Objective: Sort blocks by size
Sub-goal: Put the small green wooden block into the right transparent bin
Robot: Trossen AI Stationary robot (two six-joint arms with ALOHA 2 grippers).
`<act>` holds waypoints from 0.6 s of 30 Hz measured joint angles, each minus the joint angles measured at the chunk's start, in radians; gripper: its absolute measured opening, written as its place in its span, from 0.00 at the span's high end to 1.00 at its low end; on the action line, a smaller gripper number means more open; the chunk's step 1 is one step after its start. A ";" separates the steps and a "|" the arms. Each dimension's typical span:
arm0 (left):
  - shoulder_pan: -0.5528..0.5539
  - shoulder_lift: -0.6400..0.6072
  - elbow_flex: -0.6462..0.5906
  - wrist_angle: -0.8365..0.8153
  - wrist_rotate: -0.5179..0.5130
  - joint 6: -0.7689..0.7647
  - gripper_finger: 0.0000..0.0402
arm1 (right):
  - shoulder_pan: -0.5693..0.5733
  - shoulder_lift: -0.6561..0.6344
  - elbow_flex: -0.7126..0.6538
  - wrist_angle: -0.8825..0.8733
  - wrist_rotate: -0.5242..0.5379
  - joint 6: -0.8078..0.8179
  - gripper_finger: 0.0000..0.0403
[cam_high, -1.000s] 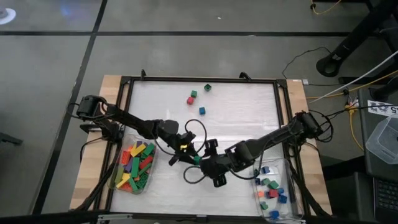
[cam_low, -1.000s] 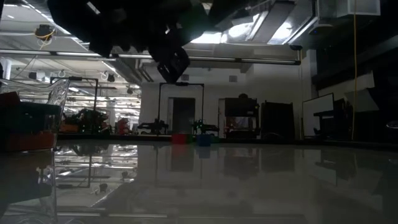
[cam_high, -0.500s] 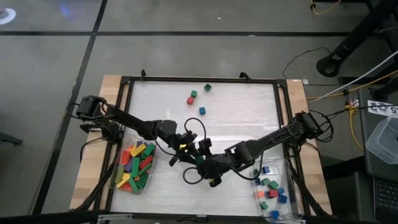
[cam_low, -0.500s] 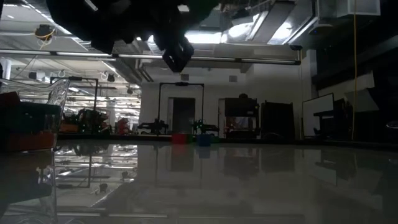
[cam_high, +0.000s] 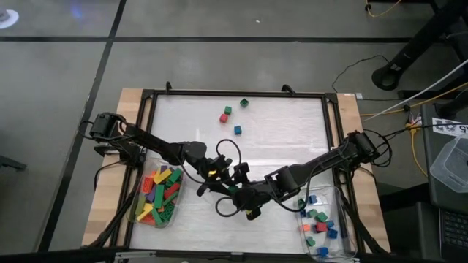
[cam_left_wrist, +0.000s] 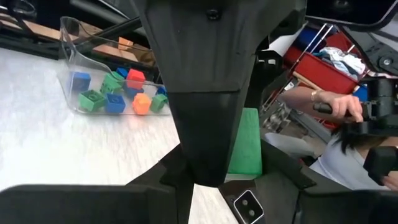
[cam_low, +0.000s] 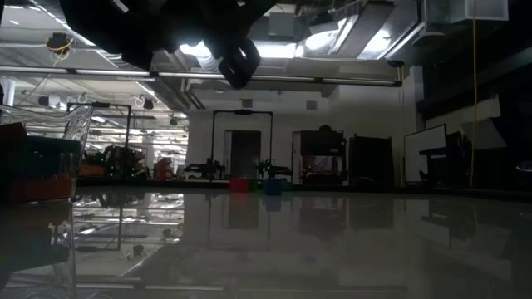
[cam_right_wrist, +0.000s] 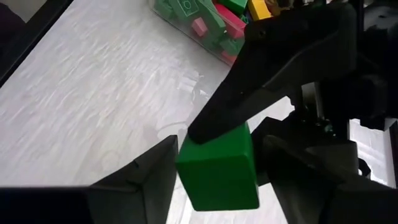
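Step in hand: we judge a handover of the green block (cam_right_wrist: pixel 217 165) from the left claw (cam_high: pixel 225 181) to the right claw (cam_right_wrist: pixel 217 186), in the air above the middle of the desk (cam_high: pixel 278 146), towards its front edge.

To do it well, we close the right claw squarely on the block's flat sides. We release the left claw only once that grip is firm. We keep both arms motionless during the exchange.

The left claw is closed on the block and pinches it from the side. The right claw is spread wide, one finger on either side of the block, and does not yet visibly clamp it.

The block looks short, so it probably belongs in the right tub (cam_high: pixel 344 219), at the front right corner.
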 joint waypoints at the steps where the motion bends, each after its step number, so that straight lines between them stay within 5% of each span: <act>1: 0.000 0.000 0.000 0.000 0.000 0.008 0.69 | 0.000 0.000 0.000 0.000 0.001 0.000 0.45; 8: 0.000 0.000 0.000 0.002 0.008 0.001 0.69 | 0.001 0.000 0.000 0.000 -0.004 -0.023 0.65; 18: 0.002 -0.001 0.000 -0.031 -0.062 0.045 0.50 | -0.001 -0.012 0.002 -0.150 -0.085 0.152 0.63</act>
